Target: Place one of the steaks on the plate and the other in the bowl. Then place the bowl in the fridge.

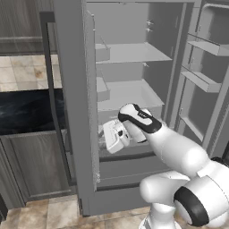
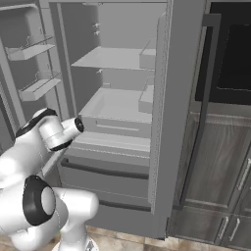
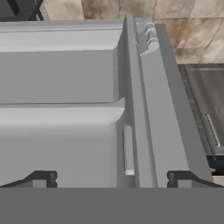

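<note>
The fridge [image 1: 129,53] stands with both upper doors swung wide, and its grey shelves [image 2: 115,59] are bare. My gripper [image 1: 114,136] hangs low in front of the opening, near the bottom shelf and above the drawers [image 2: 105,179]. In the hand view the gripper [image 3: 111,179] is open, with its dark fingertips [image 3: 43,178] far apart and nothing between them. That view looks along the inner side of a fridge door [image 3: 144,100]. The steaks, the plate and the bowl are out of view.
One open door [image 1: 76,112] stands edge-on at my left, the other with door bins [image 1: 203,80] at my right. Dark wood cabinets [image 1: 36,165] and a black counter [image 1: 27,112] lie beyond the left door. A dark oven [image 2: 230,54] sits above cabinets [image 2: 220,171].
</note>
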Controlling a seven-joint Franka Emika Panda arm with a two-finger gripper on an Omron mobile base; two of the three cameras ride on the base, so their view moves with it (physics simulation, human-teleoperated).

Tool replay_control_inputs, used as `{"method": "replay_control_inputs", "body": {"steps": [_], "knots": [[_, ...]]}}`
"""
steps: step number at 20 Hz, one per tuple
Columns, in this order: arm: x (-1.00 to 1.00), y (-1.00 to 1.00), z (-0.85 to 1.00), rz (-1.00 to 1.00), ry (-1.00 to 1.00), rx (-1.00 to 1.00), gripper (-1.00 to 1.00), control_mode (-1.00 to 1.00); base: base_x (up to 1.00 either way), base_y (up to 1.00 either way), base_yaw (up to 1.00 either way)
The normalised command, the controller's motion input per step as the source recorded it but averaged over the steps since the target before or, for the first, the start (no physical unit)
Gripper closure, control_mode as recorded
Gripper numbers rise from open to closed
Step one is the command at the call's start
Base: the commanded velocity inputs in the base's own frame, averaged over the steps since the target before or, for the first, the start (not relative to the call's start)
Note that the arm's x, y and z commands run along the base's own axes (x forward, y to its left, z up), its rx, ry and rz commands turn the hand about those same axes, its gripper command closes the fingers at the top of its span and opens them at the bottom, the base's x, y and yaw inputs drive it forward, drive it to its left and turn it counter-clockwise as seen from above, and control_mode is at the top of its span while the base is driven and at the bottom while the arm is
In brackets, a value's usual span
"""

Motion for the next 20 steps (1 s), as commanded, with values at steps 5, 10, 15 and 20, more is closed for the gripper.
{"method": "replay_control_inputs", "body": {"steps": [5,10,15,20], "knots": [[-0.11,-0.93,-0.05,0.00,-0.02,-0.09,-1.00,-1.00,0.00,0.00,0.00],[0.10,-0.60,-0.02,0.13,-0.24,-0.63,-1.00,-1.00,0.00,0.00,0.00],[-0.03,-0.80,0.05,0.42,-0.50,-0.61,-1.00,-1.00,0.00,0.00,0.00],[-0.07,-0.45,0.39,0.69,-0.16,-0.53,-1.00,-1.00,0.00,0.00,0.00]]}}
